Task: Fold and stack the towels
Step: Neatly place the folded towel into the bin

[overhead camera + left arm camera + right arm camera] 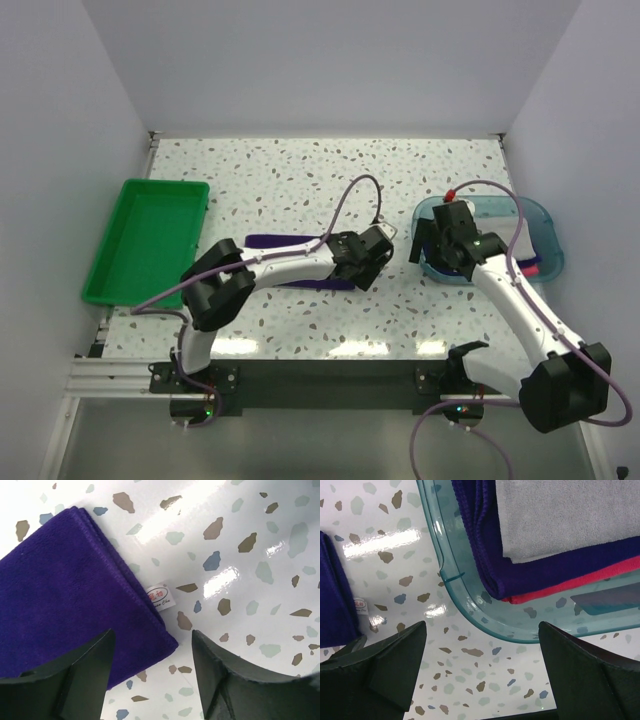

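Note:
A folded dark purple towel lies flat on the speckled table, mostly under my left arm in the top view; its edge also shows in the right wrist view. My left gripper is open and empty over the towel's corner with the white label. A pale grey-white towel, a dark purple towel and a hot pink towel lie stacked in the translucent teal tray. My right gripper is open and empty just outside the tray's rim.
A green plastic bin stands at the table's left edge. The teal tray stands at the right. White walls close in the back and both sides. Cables loop over both arms.

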Motion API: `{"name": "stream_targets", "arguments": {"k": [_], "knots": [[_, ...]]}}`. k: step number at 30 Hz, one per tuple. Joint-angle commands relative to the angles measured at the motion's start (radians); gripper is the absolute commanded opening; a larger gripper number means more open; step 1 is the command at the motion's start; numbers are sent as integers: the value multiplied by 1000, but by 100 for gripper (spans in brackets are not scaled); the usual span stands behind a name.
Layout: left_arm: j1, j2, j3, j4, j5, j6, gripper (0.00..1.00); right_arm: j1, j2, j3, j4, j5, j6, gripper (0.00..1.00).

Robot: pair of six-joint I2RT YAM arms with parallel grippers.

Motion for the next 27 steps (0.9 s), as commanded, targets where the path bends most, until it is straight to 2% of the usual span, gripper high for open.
{"name": "stream_targets", "arguments": {"k": [1, 13, 19, 25, 26, 27], "knots": [[-15, 30, 75, -20, -42, -9, 66, -14, -33, -16, 0, 19, 28, 96], [-21, 149, 117, -84, -97, -12, 53, -28, -39, -30, 21, -9, 15, 95], [-21, 178, 111, -113, -97, -29, 41, -31, -44, -24, 24, -27, 15, 95], [-20, 181, 66, -110, -103, -49, 8, -31, -45, -15, 44, -79, 38, 95], [-18, 178, 65, -107, -108, -51, 0, -31, -45, -13, 52, -87, 43, 95], [-15, 172, 61, -106, -108, -51, 0, -31, -42, -12, 56, -108, 54, 95]]}}
